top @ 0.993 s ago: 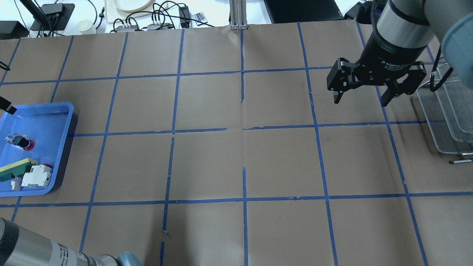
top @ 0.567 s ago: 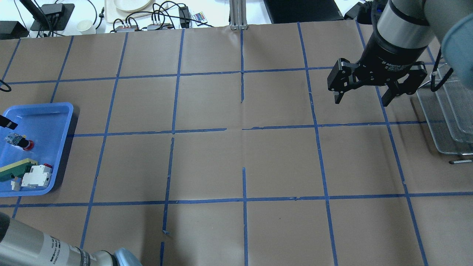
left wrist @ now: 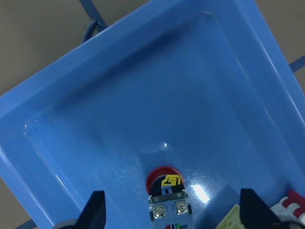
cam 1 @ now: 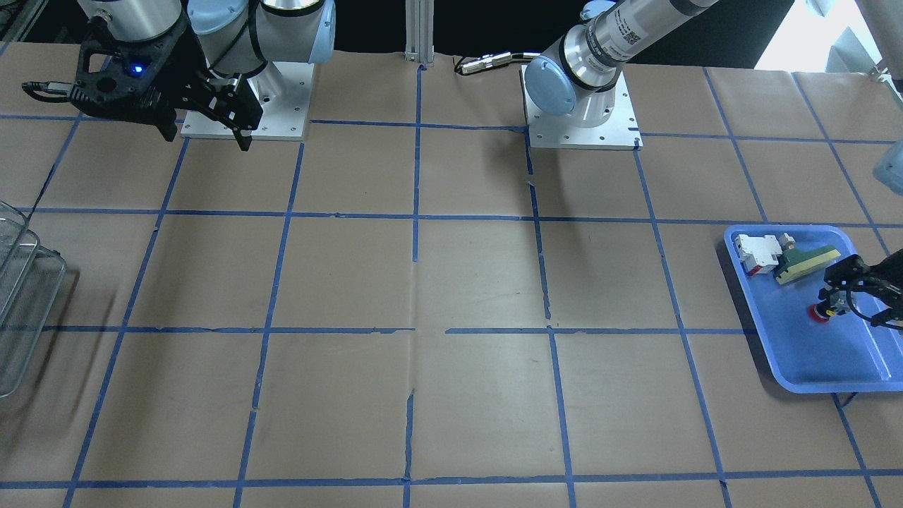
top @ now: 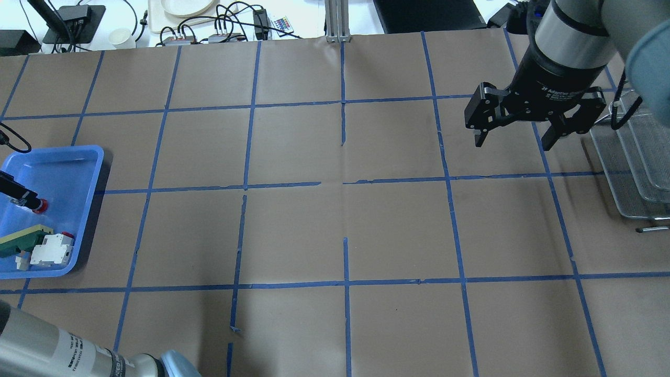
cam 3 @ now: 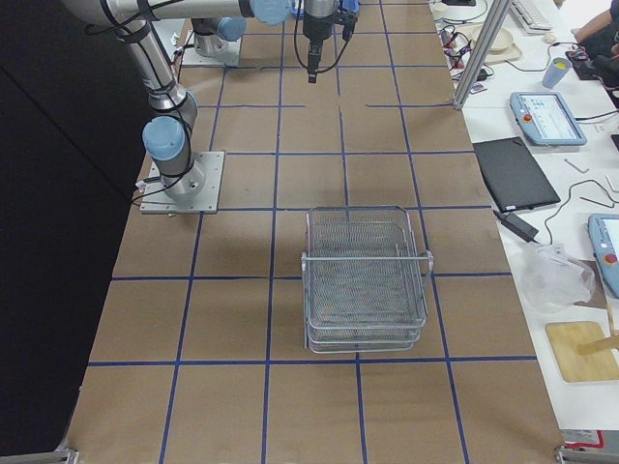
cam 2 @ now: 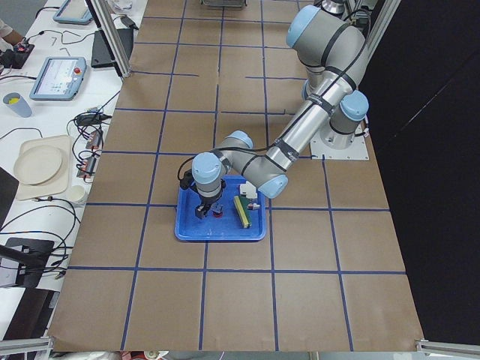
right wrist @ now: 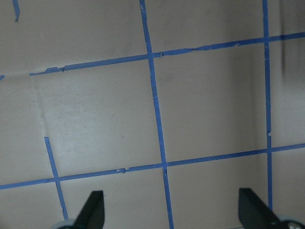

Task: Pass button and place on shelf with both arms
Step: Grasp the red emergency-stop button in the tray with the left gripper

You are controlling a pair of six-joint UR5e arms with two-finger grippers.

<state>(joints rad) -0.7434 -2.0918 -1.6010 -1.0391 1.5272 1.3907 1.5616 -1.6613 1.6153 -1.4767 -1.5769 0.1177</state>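
Observation:
The button (left wrist: 166, 183) lies on its side in the blue tray (top: 78, 157), its red cap (top: 40, 206) pointing away from the wrist. My left gripper (left wrist: 172, 212) is open and low over the tray, one finger on each side of the button's bluish rear block, not closed on it. It also shows in the front-facing view (cam 1: 850, 300) and at the left edge of the overhead view (top: 21, 195). My right gripper (top: 515, 140) is open and empty, hovering above the table just left of the wire mesh shelf (top: 633, 157).
A green-yellow wedge (top: 21, 238) and a white-and-red block (top: 52, 248) lie in the tray's near end beside the button. The shelf (cam 3: 366, 280) stands at the table's right end. Cables and a plate lie beyond the far edge.
My left gripper has moved down into the tray and now straddles the button's rear block. The right arm has barely moved.

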